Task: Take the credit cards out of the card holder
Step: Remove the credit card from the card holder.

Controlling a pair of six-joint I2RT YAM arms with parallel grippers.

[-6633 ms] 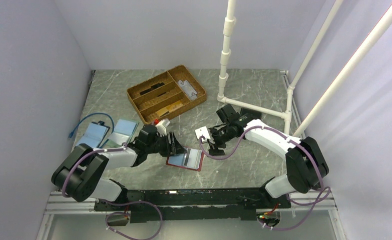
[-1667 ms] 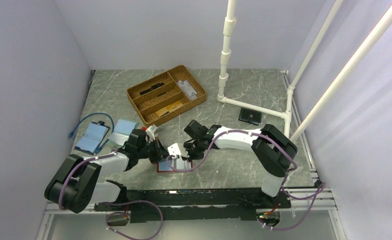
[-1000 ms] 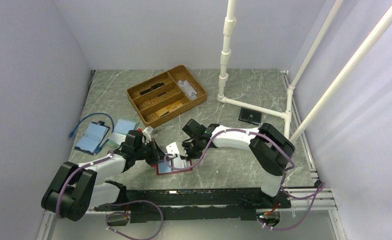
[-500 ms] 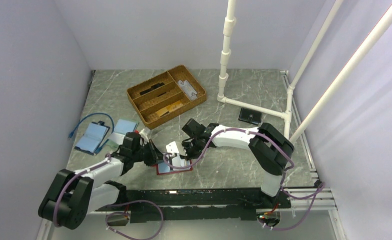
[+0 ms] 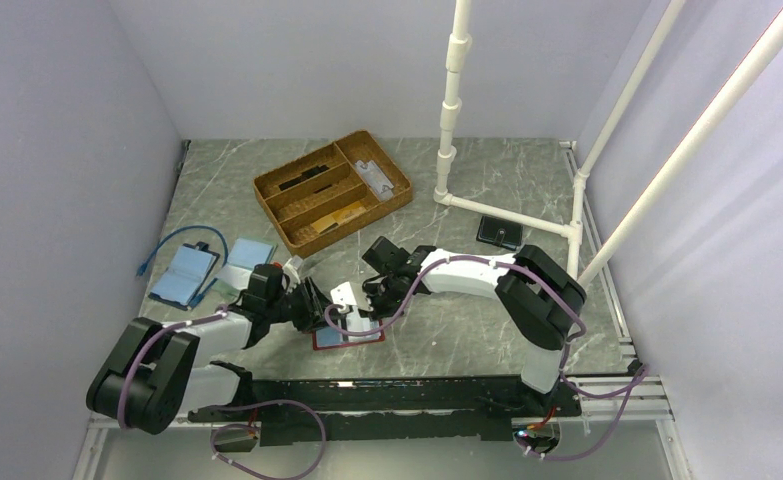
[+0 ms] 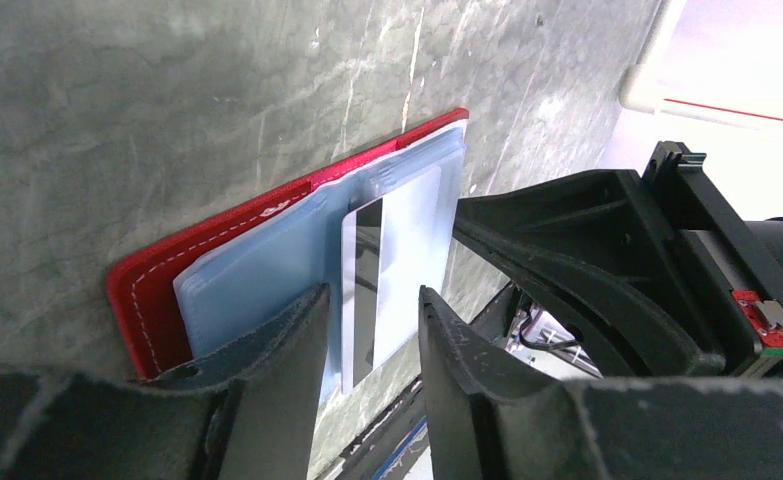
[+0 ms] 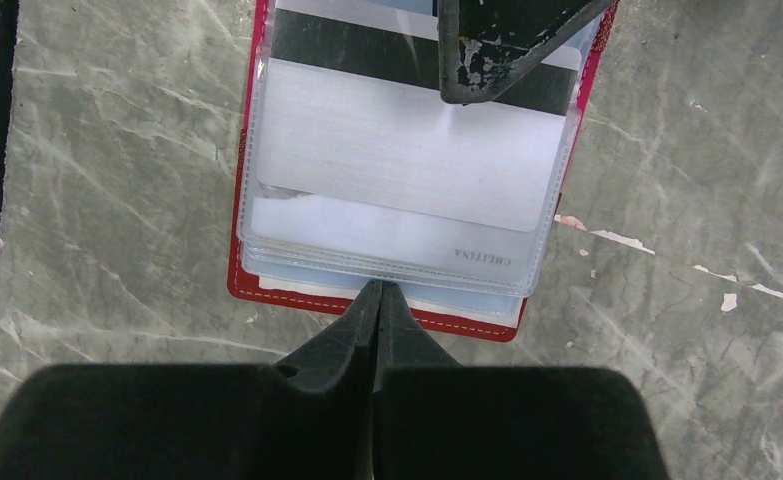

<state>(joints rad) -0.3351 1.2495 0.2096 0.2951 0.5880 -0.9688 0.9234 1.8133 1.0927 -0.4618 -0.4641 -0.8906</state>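
The red card holder [image 5: 348, 337] lies open on the table between the two arms, its clear pockets facing up [image 7: 267, 290]. A silver-grey credit card [image 6: 392, 250] with a black stripe sticks partly out of a pocket [image 7: 407, 150]. My left gripper [image 6: 372, 330] is open, one finger on each side of the card's protruding end. My right gripper [image 7: 377, 292] is shut on the edge of the holder's clear pocket. One left finger [image 7: 497, 45] shows at the top of the right wrist view.
A wicker tray [image 5: 332, 187] at the back holds black, silver-grey and gold-tan cards. A light-blue booklet case [image 5: 185, 272] and a blue cable [image 5: 167, 245] lie at the left. A black wallet [image 5: 498, 232] sits by the white pipe frame [image 5: 452, 100].
My left gripper was wider open and now stands partly open around the end of the card. The right gripper was open and has closed on the holder's edge.
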